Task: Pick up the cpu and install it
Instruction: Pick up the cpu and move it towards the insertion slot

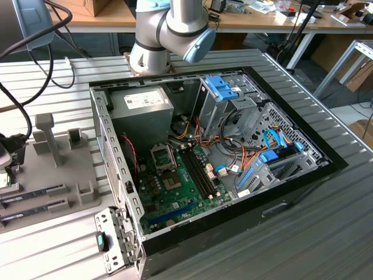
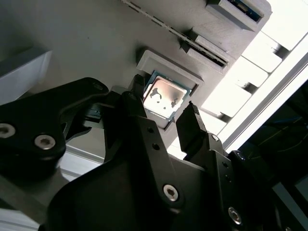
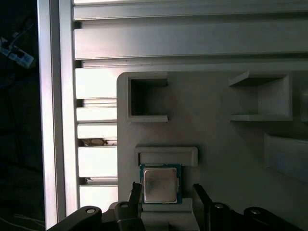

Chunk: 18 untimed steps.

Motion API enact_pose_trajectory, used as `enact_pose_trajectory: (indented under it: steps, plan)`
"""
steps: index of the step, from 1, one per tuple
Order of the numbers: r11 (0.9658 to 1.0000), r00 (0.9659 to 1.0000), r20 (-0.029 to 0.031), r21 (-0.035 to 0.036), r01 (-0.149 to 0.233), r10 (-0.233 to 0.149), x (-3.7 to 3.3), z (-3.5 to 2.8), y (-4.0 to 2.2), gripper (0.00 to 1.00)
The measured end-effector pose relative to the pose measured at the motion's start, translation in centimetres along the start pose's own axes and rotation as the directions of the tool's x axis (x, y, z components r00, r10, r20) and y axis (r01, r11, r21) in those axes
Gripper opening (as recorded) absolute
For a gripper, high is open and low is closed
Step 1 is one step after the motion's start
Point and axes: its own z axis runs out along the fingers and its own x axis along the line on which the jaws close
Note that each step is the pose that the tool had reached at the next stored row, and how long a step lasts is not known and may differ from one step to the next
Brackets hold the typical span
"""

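One cpu [image 3: 160,184] lies flat in a shallow nest of one grey holder tray [image 3: 216,144], and both wrist views show it. It is a small square chip with a silver-grey metal top plate and a thin green edge all round. In the second wrist view the cpu [image 2: 163,98] shines, with a few dull blotches on the plate.

One black hand [image 3: 167,188] hangs over the chip. Its two fingers [image 3: 199,195] are part open, one at each side of the cpu and not clamped on it. A strip of grey tray shows between one finger and the chip. The other finger is just beside the chip's edge, and I cannot tell if it touches.

The first wrist view also shows two open-sided pockets [image 3: 144,98] in the tray, which rests on a slatted aluminium surface [image 3: 96,161].

In the exterior view, one open computer case [image 1: 233,213] lies on the surface at the centre. One green motherboard [image 1: 175,192] sits inside it toward 7 o'clock. The tray lies at 9 o'clock from the case, and the one arm [image 1: 169,29] rises at 12 o'clock.
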Motion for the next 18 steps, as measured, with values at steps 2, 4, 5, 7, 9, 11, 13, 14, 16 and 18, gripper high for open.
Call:
enact_pose_trajectory:
  steps: [2,4,5,7,9,11,13,14,16,18]
  plan:
    - [1.0,1.0,0.0,0.0,0.0,0.0,0.0,0.07,0.0,0.54]
    - [1.0,1.0,0.0001,0.0,0.0,0.0,0.0,0.12,0.0,0.54]
    - [1.0,1.0,0.0001,-0.0001,0.0,0.0,0.0,0.14,0.0,0.54]
    - [1.0,1.0,0.0,0.0,0.0,0.0,0.0,0.24,0.0,0.54]
    - [1.0,1.0,0.0001,-0.0001,0.0,0.0,-0.01,0.34,0.01,0.54]
    - [1.0,1.0,0.0001,0.0,0.0,0.0,-0.01,0.55,0.01,0.54]
    - [1.0,1.0,0.0,0.0,0.0,0.0,-0.01,0.65,0.06,0.54]
    - [1.0,1.0,-0.0001,0.0001,0.0,0.0,0.0,0.72,0.15,0.54]
    - [1.0,1.0,0.0001,0.0,0.0,0.0,0.0,0.82,0.28,0.54]
    - [1.0,1.0,0.0,0.0,0.0,0.0,0.08,0.91,0.35,0.54]
